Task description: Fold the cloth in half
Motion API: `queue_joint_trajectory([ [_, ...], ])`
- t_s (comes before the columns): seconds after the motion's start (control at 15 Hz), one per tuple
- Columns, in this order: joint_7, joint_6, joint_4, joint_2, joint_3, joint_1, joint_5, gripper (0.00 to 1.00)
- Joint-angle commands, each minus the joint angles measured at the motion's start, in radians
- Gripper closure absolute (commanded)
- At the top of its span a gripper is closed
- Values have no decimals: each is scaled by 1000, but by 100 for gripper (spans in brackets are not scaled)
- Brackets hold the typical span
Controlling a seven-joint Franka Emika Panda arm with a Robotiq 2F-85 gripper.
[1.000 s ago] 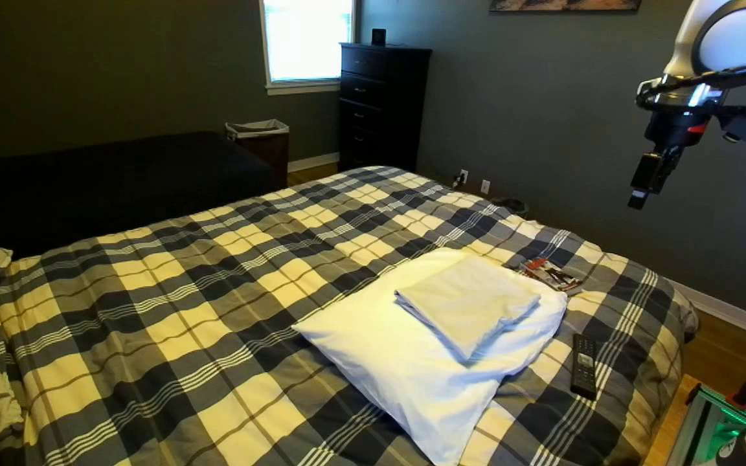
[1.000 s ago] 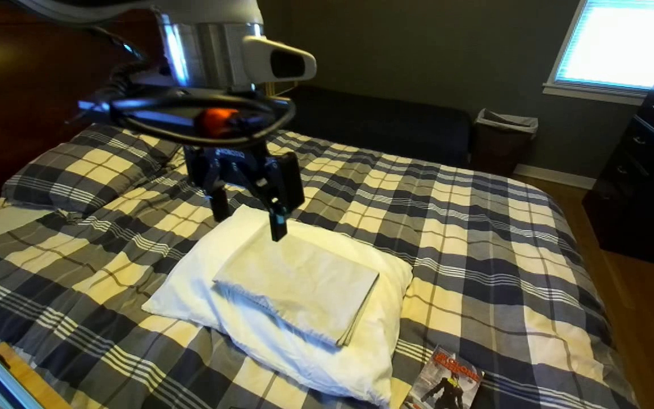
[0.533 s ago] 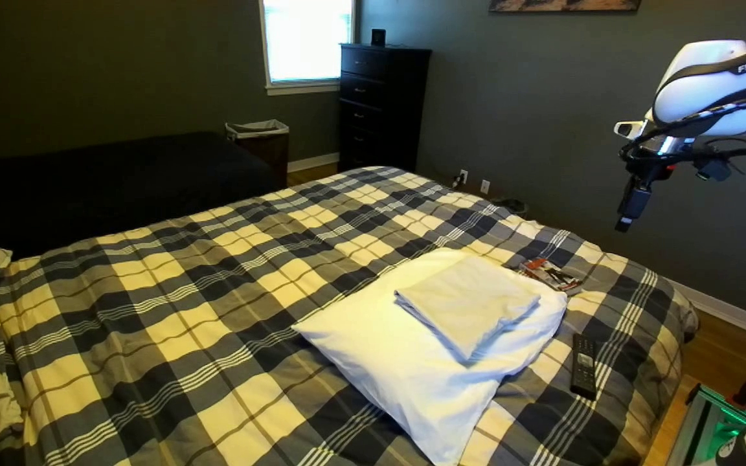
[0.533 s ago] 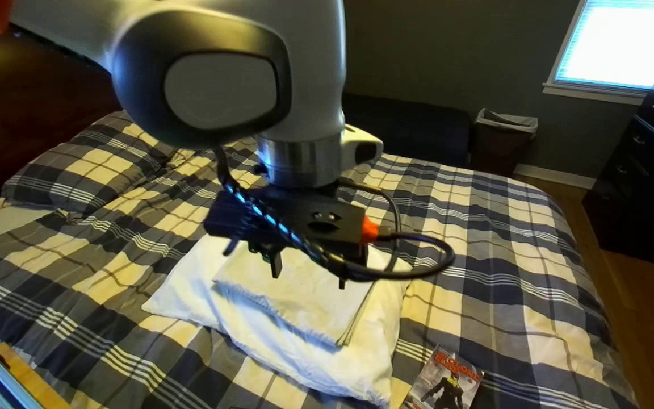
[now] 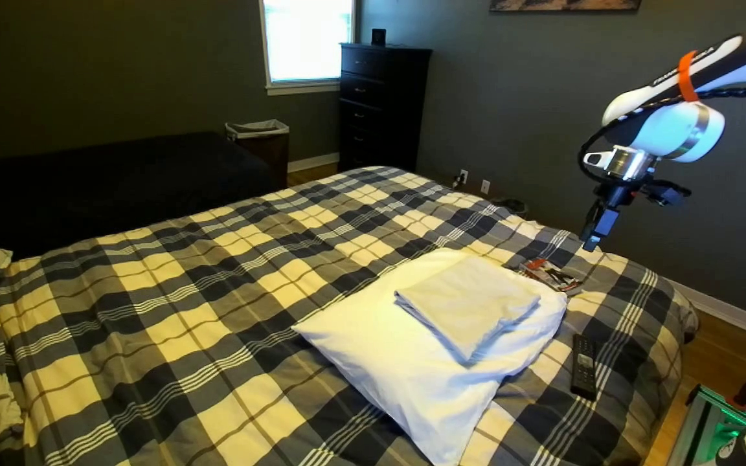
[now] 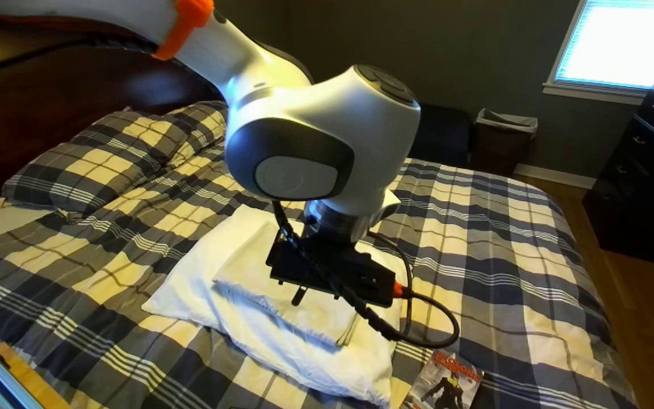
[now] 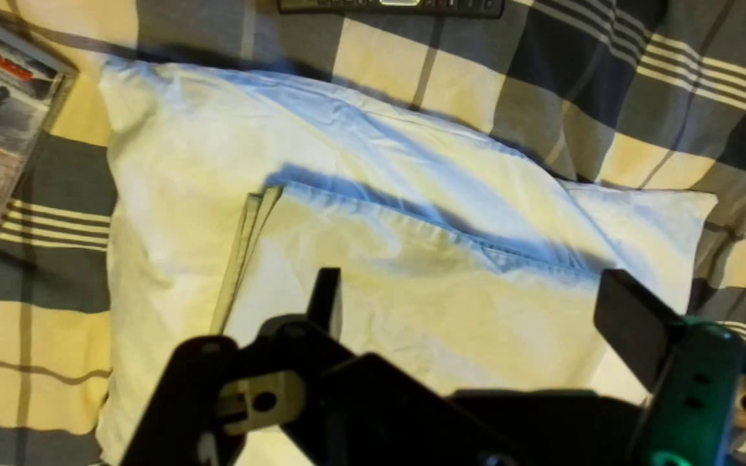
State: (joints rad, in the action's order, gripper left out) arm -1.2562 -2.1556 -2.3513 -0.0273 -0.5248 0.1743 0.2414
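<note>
The cloth point(image 5: 467, 304) is a pale rectangle with layered edges and lies flat on a larger white pillow point(image 5: 379, 362). It also shows in an exterior view point(image 6: 247, 278), partly hidden behind the arm, and in the wrist view point(image 7: 438, 310). My gripper point(image 5: 590, 246) hangs in the air, pointing down, apart from the cloth. In the wrist view my gripper point(image 7: 469, 285) is open with nothing between its fingers. The cloth shows below and between the fingertips, and the near part of the cloth is hidden behind the gripper body.
The pillow lies on a plaid bedcover point(image 5: 217, 310). A black remote point(image 5: 584, 366) and a case with a printed cover point(image 6: 449, 380) lie beside the pillow. A mount with a wooden edge point(image 6: 29, 375) stands at the bed's side. A dark dresser point(image 5: 383, 110) stands behind.
My arm has come lower and further over the bed, moving left in an exterior view. The wrist has turned, and the gripper is nearer the cloth. The cloth and pillow have not moved.
</note>
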Motion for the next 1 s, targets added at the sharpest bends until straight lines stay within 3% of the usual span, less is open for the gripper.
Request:
queue_joint_trajectory([
  [0.0,-5,14,24,32,70,66,13,0],
  [0.27,7,28,73,98,87,79,33,0],
  [0.53,-9,32,169,239,140,146,142,0],
  [0.93,42,47,328,458,245,231,199,0],
])
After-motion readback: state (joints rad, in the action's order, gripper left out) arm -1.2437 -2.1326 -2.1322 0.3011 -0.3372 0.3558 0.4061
